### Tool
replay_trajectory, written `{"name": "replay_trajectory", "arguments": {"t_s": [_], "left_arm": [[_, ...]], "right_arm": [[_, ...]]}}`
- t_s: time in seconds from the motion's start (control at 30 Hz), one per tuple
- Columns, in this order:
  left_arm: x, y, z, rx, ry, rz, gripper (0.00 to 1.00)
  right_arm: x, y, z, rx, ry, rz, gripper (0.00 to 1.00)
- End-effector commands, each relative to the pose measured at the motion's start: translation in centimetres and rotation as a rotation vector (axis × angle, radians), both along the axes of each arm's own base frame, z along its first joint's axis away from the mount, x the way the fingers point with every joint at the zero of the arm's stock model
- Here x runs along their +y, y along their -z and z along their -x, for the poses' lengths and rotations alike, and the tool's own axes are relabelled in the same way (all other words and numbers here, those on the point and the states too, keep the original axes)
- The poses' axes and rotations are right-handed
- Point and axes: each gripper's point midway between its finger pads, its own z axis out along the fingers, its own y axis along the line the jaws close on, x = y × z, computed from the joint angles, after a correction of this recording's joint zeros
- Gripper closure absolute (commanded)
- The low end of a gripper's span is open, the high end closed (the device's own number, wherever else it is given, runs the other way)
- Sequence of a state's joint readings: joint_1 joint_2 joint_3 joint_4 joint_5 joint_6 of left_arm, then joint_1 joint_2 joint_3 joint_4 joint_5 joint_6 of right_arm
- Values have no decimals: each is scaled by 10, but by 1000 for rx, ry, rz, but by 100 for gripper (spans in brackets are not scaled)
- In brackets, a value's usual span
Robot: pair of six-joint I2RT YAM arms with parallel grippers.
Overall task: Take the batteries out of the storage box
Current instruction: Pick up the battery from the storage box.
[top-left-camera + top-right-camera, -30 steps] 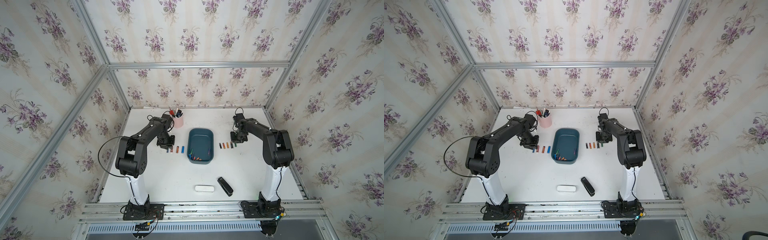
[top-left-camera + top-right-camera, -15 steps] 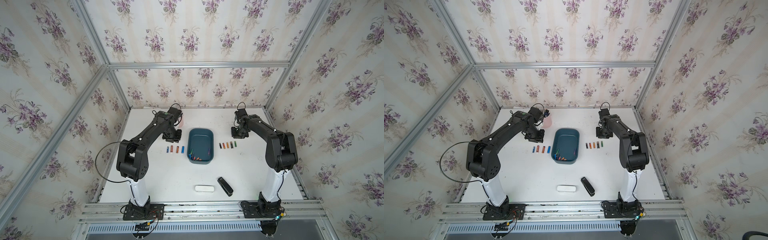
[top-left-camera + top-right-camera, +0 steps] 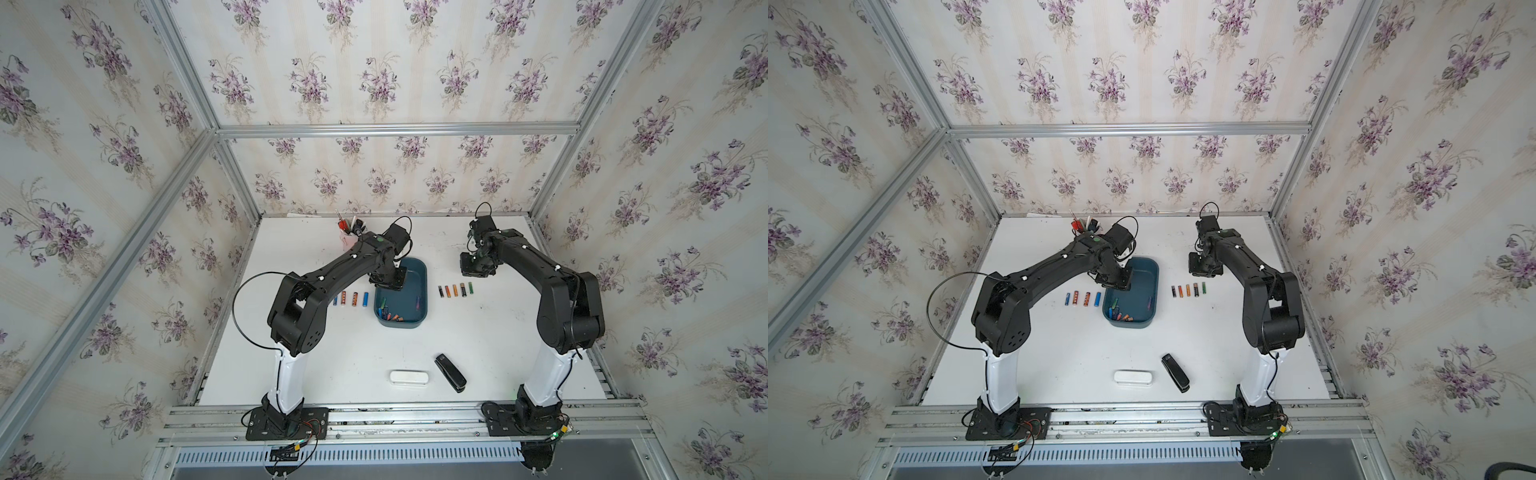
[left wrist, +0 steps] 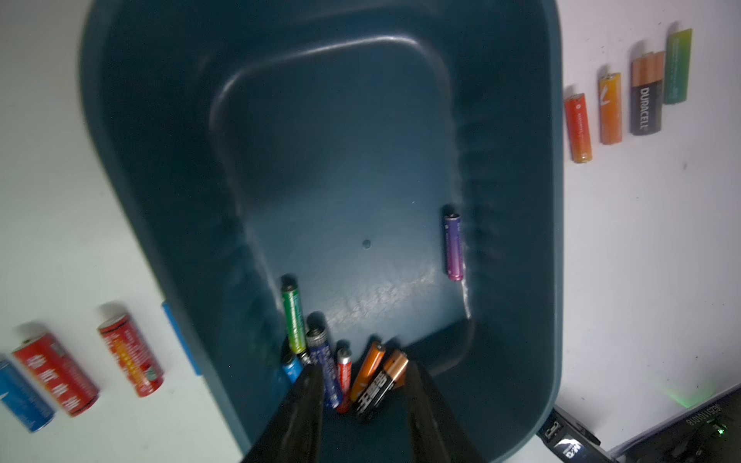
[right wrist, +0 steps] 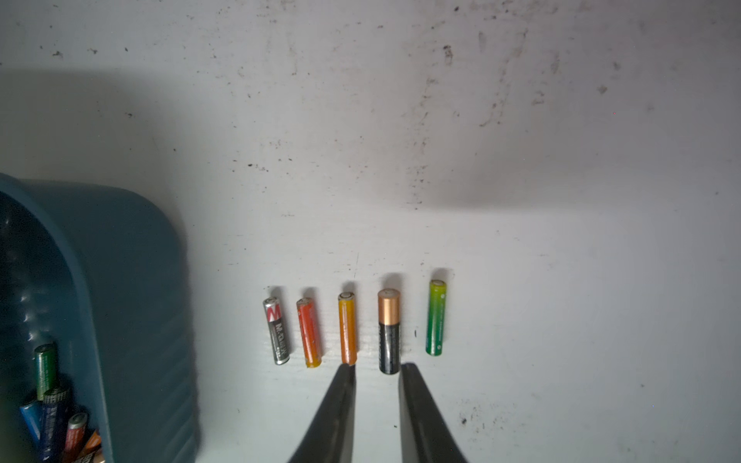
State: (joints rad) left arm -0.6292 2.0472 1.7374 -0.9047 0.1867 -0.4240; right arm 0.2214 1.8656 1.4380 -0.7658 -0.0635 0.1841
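Inside storage box (image 4: 120,140), batteries (image 4: 328,373) (one purple)

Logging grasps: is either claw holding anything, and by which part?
Nothing is held: left claw open and empty above the box, right claw likewise above the table.

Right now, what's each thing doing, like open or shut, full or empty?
Box: upright, part full.
Batteries in box: lying down, mostly piled at one end.
Left row: four batteries, out on the table.
Right row: five, out on the table.
Left claw: open, empty, over the box.
Right claw: barely open, empty, near right row.
Cup: upright, full.
Case: shut, flat.
Stapler: lying flat.
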Motion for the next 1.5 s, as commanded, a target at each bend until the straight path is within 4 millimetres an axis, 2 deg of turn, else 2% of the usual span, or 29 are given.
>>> {"name": "replay_trajectory", "arguments": {"t_s": [0.0,0.2,0.57,0.93,1.17,1.37,1.47], "left_arm": [[-21,5,-7,-17,-10,51,58],[-50,24,0,23,23,91,57],[-61,48,5,59,40,72,57],[-58,70,8,56,51,-14,61],[-34,82,8,29,91,-261,65],[-35,82,9,28,100,-263,68],[-35,82,9,36,102,-261,74]], "right_arm": [[2,-2,4,1,8,-14,75],[5,2,8,11,4,-25,75],[6,4,8,13,-3,-22,75],[6,5,8,16,-7,-18,75],[5,5,9,14,-7,-17,75],[4,5,9,14,-6,-9,75],[4,3,9,11,-7,-12,75]]}}
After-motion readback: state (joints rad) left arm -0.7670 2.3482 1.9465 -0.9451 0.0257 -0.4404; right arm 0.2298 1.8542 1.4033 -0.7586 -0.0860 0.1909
